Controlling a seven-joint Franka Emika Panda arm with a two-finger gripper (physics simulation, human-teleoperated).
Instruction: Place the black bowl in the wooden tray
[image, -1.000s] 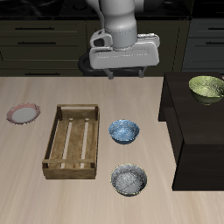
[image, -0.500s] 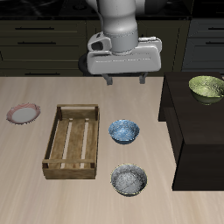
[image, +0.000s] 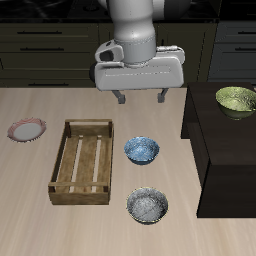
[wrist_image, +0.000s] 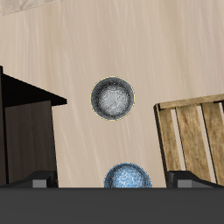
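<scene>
One black bowl sits untouched on the desk. The end effector hangs spread and empty, so reaching down comes next.

No readable text, labels, numbers anywhere

Wooden tray sits mid-table. Blue bowl just beside it at 3 o'clock; black bowl at 5 o'clock, nearer front edge. Small plate at tray's 10 o'clock. Green-yellow bowl on raised cabinet, approx 2 o'clock.
</scene>
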